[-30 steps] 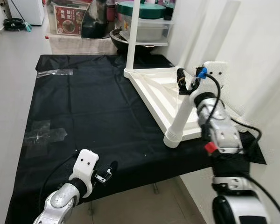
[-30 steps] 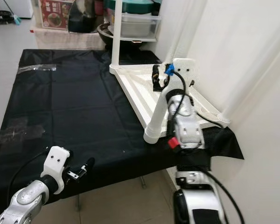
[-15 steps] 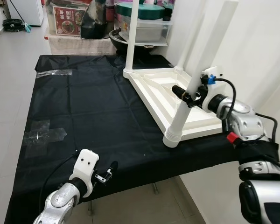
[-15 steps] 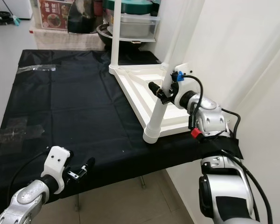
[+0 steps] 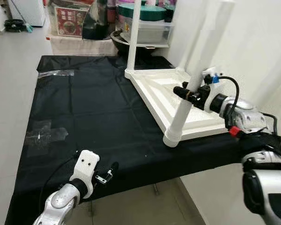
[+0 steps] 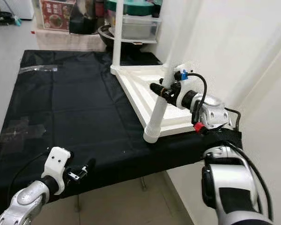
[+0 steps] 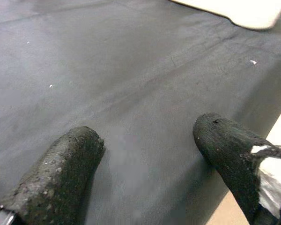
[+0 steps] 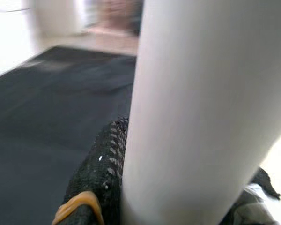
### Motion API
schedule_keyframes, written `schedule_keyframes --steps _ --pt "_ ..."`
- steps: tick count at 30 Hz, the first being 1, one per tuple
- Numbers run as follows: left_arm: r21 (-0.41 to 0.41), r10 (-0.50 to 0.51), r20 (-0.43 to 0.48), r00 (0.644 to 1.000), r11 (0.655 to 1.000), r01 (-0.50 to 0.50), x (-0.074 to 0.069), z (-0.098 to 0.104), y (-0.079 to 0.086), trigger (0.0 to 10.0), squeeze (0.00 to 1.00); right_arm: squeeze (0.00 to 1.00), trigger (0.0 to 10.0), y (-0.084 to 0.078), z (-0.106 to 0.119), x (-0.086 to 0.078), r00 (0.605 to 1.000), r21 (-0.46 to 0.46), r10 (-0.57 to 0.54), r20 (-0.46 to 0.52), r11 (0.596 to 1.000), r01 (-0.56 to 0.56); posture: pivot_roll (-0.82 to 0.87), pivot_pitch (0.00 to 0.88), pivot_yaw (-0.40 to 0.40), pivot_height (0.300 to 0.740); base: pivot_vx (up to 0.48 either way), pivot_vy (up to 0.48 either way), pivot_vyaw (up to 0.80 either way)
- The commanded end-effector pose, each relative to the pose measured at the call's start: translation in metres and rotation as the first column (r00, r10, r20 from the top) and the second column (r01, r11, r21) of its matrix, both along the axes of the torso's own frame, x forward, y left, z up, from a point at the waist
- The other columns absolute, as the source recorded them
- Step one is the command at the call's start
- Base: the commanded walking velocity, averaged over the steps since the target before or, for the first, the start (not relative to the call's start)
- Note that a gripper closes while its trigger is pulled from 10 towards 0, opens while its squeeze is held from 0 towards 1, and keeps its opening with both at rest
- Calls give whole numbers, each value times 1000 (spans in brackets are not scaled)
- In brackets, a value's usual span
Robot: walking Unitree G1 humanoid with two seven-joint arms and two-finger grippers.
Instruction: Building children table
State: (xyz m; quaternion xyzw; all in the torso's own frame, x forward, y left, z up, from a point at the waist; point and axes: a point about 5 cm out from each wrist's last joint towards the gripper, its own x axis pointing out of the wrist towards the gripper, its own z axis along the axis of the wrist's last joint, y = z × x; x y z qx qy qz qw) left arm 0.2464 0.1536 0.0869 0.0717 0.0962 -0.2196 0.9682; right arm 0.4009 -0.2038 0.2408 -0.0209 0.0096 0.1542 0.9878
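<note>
A white children's table lies upside down on the black cloth, with one leg standing at its far corner. At the near corner a long white leg leans up toward the wall. My right gripper is shut on this leg about a third of the way up. In the right wrist view the white leg sits against one black finger. My left gripper rests low over the cloth by the front edge. Its fingers are open with nothing between them.
A white wall runs close along the right. Behind the table stand a dark pot, a plastic container and a printed box. Clear tape patches lie on the cloth's left. Bare floor lies left.
My right arm has swung from in front of the leg out to the right, wrist turned sideways, still on the leg. The left arm has not moved.
</note>
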Motion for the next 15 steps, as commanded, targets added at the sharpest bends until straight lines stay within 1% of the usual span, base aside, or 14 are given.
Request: schedule_keyframes --steps 1,2,3,4,5,6,8,9,10,11,12,13,14,15 --pt "8 -4 -45 999 1000 4 -5 -9 0 10000 0 0 0 -29 -11 -4 925 -3 -379 -16 925 379 62 0 -156 740 0 0 0" --pt "7 -7 -46 999 1000 7 -5 -9 -1 10000 0 0 0 -23 -24 -11 859 55 -509 -53 857 512 64 0 -154 740 0 0 0" --pt "7 -7 -46 999 1000 7 -5 -9 -1 10000 0 0 0 -23 -24 -11 859 55 -509 -53 857 512 64 0 -154 740 0 0 0" --pt "7 -10 -47 999 1000 10 -6 -9 -2 10000 0 0 0 -20 -32 -18 818 87 -569 -84 814 574 64 0 -154 740 0 0 0" --pt "6 -12 -47 999 1000 12 -6 -9 -3 10000 0 0 0 -7 -43 -27 784 112 -610 -115 776 621 65 0 -149 740 0 0 0" --pt "6 -12 -47 999 1000 12 -6 -9 -3 10000 0 0 0 -7 -43 -27 784 112 -610 -115 776 621 65 0 -149 740 0 0 0" --pt "7 -13 -47 999 1000 13 -4 -8 -2 10000 0 0 0 25 -55 -39 766 140 -622 -162 753 642 61 0 -147 740 0 0 0" --pt "8 -12 -47 999 1000 13 -4 -8 -1 10000 0 0 0 34 -56 -41 763 149 -624 -169 749 646 61 0 -147 740 0 0 0" --pt "8 -12 -47 999 1000 13 -4 -8 -1 10000 0 0 0 34 -56 -41 763 149 -624 -169 749 646 61 0 -147 740 0 0 0" --pt "9 -12 -47 999 1000 13 -4 -8 -1 10000 0 0 1882 42 -56 -41 772 154 -612 -173 757 635 61 0 -147 740 0 0 0" --pt "9 -12 -47 999 1000 13 -4 -8 -1 10000 0 0 1882 42 -56 -41 772 154 -612 -173 757 635 61 0 -147 740 0 0 0" --pt "9 -12 -46 999 1000 12 -3 -8 -1 10000 0 0 10000 47 -56 -38 788 144 -590 -175 776 613 64 0 -150 740 0 0 0" --pt "10 -10 -45 999 1000 10 -3 -8 -1 10000 0 0 10000 51 -53 -35 814 153 -555 -170 801 578 64 0 -154 740 0 0 0" --pt "10 -10 -45 999 1000 10 -3 -8 -1 10000 0 0 10000 51 -53 -35 814 153 -555 -170 801 578 64 0 -154 740 0 0 0"
